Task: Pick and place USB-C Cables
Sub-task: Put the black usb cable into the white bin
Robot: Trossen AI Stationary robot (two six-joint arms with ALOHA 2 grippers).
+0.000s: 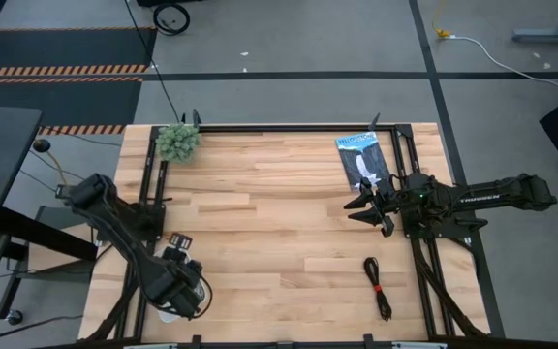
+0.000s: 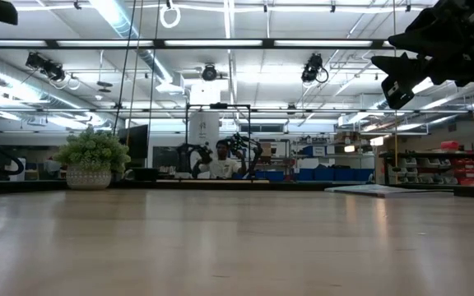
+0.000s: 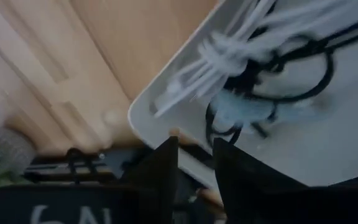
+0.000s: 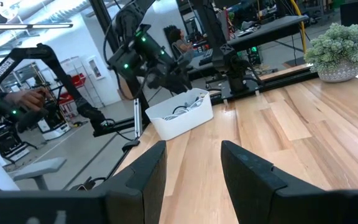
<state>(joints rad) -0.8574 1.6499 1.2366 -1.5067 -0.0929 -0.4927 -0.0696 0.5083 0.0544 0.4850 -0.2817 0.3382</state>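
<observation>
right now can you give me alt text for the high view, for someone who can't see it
Seen from above, a black cable with a red tie lies on the wooden table near its right front. The right tool hovers open beside a blue booklet; the left tool hangs over the table's left front corner, and a green plant ball sits far left.

Your robot has two dark, almost black arms made of chunky jointed parts. The right arm [image 1: 482,199] has small pale letters on its side and a tiny green light near its wrist. Each arm ends in two flat, dark, pointed fingers [image 4: 253,180].
</observation>
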